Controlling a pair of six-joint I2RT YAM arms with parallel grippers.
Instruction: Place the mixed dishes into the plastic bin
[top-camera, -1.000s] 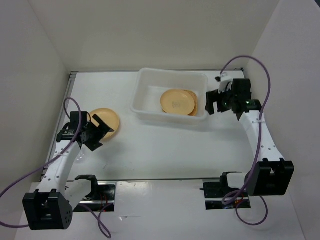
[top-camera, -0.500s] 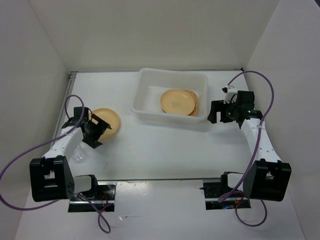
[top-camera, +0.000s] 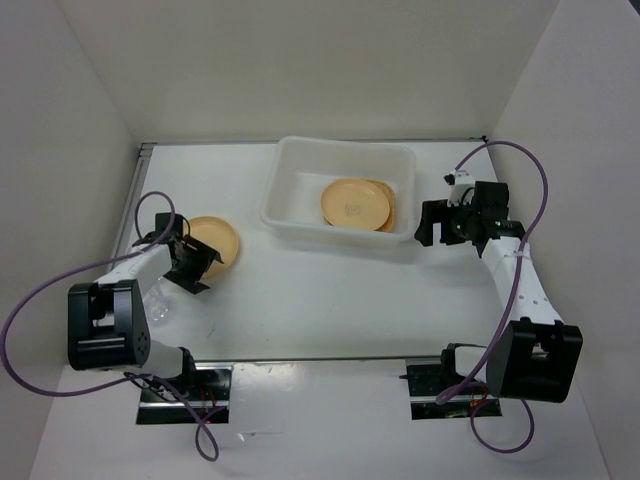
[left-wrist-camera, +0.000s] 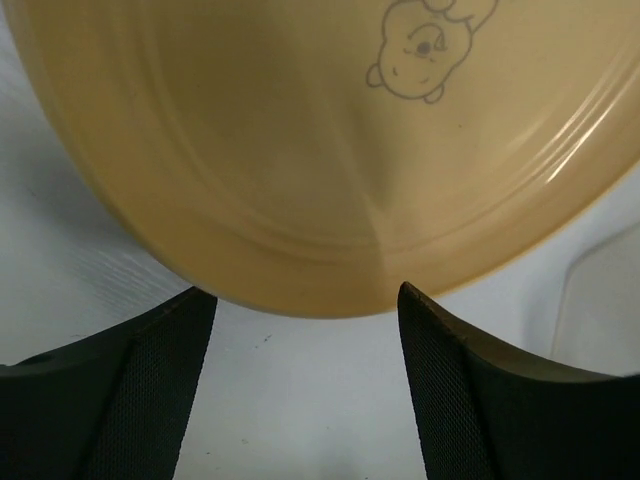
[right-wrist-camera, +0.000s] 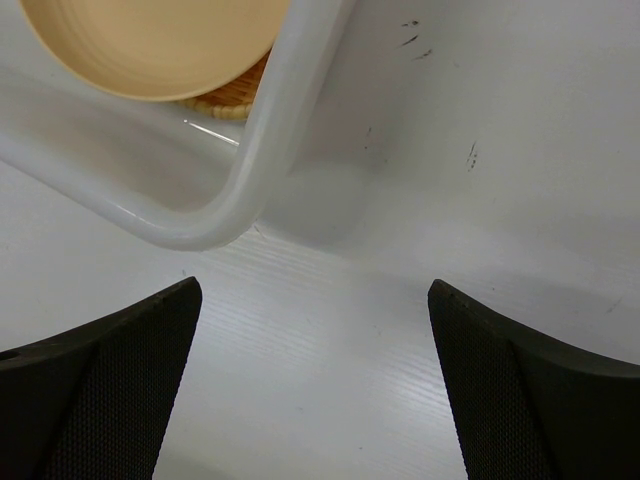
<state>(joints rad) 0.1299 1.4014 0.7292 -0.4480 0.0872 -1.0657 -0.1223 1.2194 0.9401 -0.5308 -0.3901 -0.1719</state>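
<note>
No words, numbers or brand names can be read anywhere. The only clear printed mark is a grey line drawing of a cartoon bear (left-wrist-camera: 425, 48) on the round tan plate (left-wrist-camera: 300, 160) lying left of the plastic bin (top-camera: 335, 232). The plate inside the bin (top-camera: 355, 203) bears a faint mark too small to make out.

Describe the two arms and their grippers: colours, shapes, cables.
Both arms share one build: the left arm and right arm have slim white links between boxy black joint housings, each trailed by a looping purple cable. The left gripper and right gripper are black; their fingers are broad, tapering, with a fine mesh texture.
</note>
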